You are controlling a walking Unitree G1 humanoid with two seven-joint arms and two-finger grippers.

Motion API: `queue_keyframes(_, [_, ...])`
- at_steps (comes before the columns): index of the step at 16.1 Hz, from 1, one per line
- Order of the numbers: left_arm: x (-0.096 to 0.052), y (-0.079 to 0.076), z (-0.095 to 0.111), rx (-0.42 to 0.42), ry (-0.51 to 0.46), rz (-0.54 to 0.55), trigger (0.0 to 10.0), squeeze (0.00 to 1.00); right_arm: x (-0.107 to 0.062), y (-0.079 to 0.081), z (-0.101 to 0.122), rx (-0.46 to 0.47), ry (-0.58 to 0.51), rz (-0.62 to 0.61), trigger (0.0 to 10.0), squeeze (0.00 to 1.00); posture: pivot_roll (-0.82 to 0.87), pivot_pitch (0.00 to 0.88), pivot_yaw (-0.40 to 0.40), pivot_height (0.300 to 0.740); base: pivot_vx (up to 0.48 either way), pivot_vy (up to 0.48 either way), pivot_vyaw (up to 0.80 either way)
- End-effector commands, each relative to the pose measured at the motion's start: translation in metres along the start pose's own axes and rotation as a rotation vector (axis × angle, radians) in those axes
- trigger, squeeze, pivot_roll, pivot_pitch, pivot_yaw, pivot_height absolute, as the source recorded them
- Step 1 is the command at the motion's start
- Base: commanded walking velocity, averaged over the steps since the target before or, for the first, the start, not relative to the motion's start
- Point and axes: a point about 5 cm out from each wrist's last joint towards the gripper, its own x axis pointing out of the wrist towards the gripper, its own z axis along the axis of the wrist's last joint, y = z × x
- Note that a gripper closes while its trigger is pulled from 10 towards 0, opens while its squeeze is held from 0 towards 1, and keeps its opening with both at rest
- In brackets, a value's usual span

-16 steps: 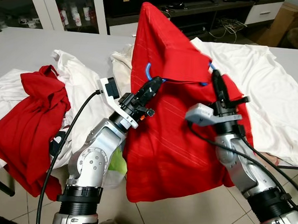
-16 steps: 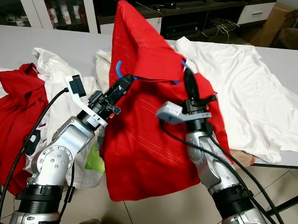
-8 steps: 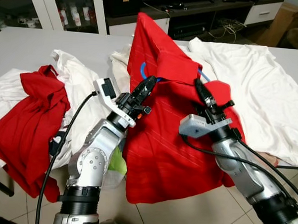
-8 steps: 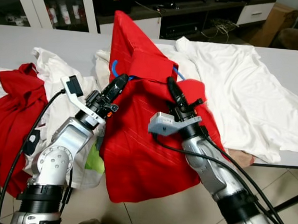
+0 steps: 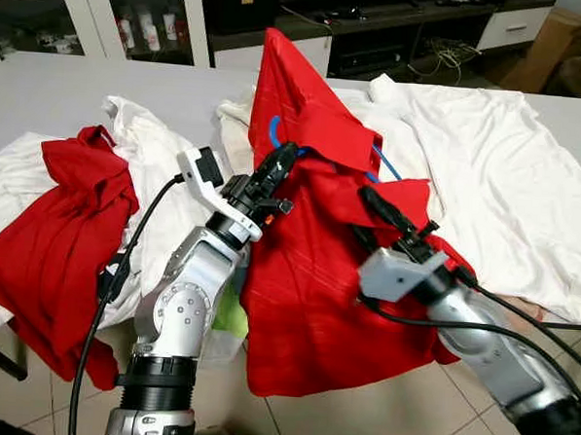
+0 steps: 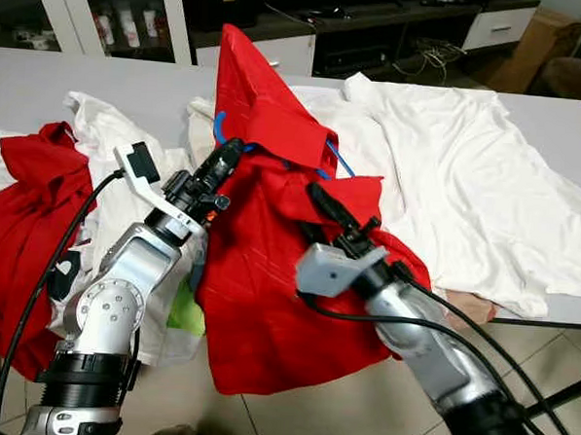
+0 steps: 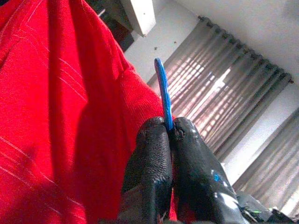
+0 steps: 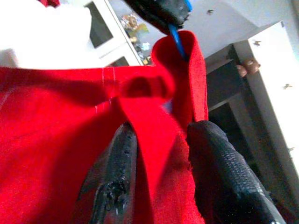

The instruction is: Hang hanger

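Note:
A red shirt (image 5: 307,267) hangs over the table's front edge, draped on a blue hanger (image 5: 273,131) whose wire shows at the collar and at the right shoulder. My left gripper (image 5: 290,151) is shut on the hanger's blue wire (image 7: 163,93) at the collar and holds it up. My right gripper (image 5: 368,194) is lower, in front of the shirt's chest, pointing up at the collar. Its fingers stand apart with a fold of the red shirt (image 8: 149,140) lying between them.
The grey table (image 5: 132,83) carries white shirts (image 5: 497,180) on the right, a white garment (image 5: 157,152) and a red garment (image 5: 66,216) on the left. Behind stand a glass-door cabinet (image 5: 145,15) and a dark TV stand (image 5: 398,28) with cables. Tiled floor lies below.
My right gripper has come down and back from the shirt's right shoulder to its chest. That shoulder has sagged. My left gripper, still on the hanger, has shifted slightly left.

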Motion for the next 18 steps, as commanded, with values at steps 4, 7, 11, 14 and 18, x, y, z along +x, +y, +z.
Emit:
queue_keyframes(4, [0.004,0.001,0.005,0.031,-0.021,0.004,0.0,0.0,-0.009,-0.026,-0.007,0.04,-0.001,-0.009,10.0,0.0,0.07,0.0,0.01,0.74,0.0,0.0,0.0])
queue_keyframes(7, [0.005,0.0,0.005,0.04,-0.018,0.001,0.0,0.0,-0.008,-0.039,-0.008,0.058,-0.005,-0.033,10.0,0.0,0.07,0.0,0.011,0.74,0.0,0.0,0.0])
queue_keyframes(11, [0.005,-0.001,0.001,0.061,0.001,-0.01,0.0,0.0,0.008,-0.053,0.001,0.081,-0.051,-0.099,10.0,1.0,0.07,0.0,0.011,0.74,0.0,0.0,0.0])
queue_keyframes(14, [0.006,-0.005,-0.003,0.101,0.022,-0.036,0.0,0.0,0.02,-0.05,0.007,0.078,-0.076,-0.078,10.0,0.19,0.08,0.0,0.009,0.74,0.0,0.0,0.0])
queue_keyframes(18, [0.006,-0.006,-0.002,0.127,0.023,-0.042,0.0,0.0,0.022,-0.057,0.01,0.107,-0.103,-0.077,10.0,0.0,0.08,0.0,0.005,0.74,0.0,0.0,0.0])
